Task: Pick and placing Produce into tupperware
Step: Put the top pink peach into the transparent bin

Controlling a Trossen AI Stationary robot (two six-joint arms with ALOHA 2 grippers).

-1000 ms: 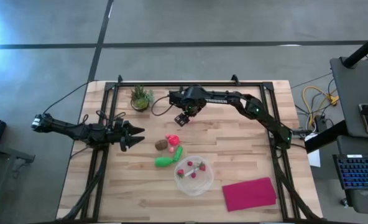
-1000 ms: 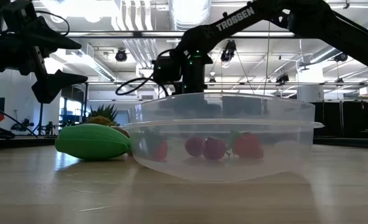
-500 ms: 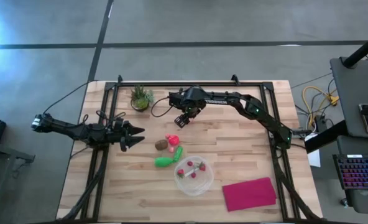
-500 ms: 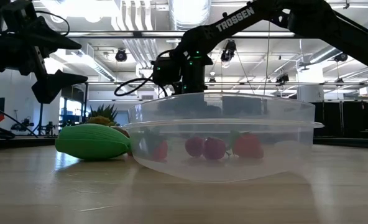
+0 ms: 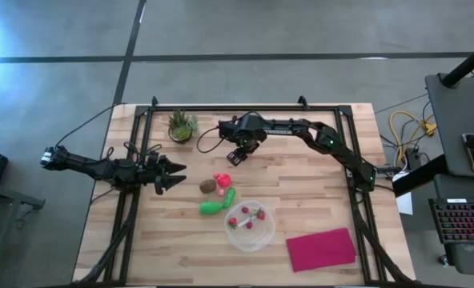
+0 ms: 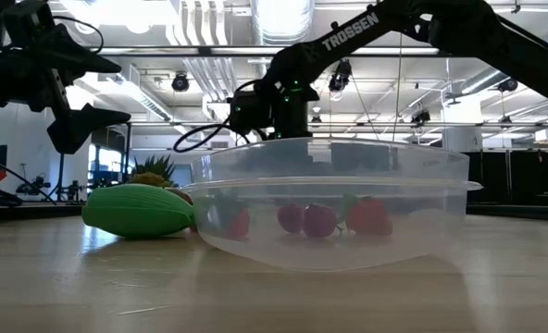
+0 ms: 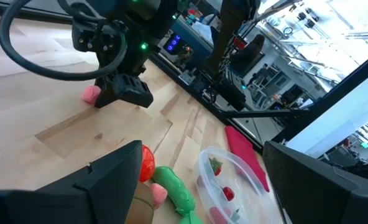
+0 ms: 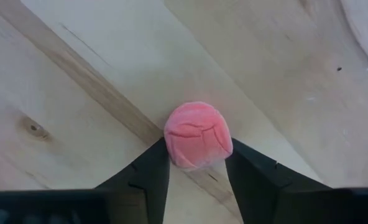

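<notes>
My right gripper [image 5: 235, 154] points down at the far middle of the table, shut on a small pink produce piece [image 8: 198, 135], which also shows beside its fingers in the left wrist view [image 7: 91, 93]. Toward the near edge from it lie a red-pink piece [image 5: 221, 179], a brown oval [image 5: 208, 186] and two green pieces [image 5: 227, 195] [image 5: 210, 207]. The clear round tupperware [image 5: 267, 232] holds small red bits. My left gripper [image 5: 173, 176] waits open, left of the produce. My right gripper pinches the pink piece's two opposite sides [image 8: 171, 146] between its two fingers [image 8: 148, 171]. The fingers come from above, pointing down. The piece sits on the wooden table top.
A potted green plant [image 5: 182, 125] stands at the far left of the table. A magenta cloth [image 5: 321, 248] lies flat at the near right. A black frame [image 5: 221, 110] runs along the table's far edge and sides.
</notes>
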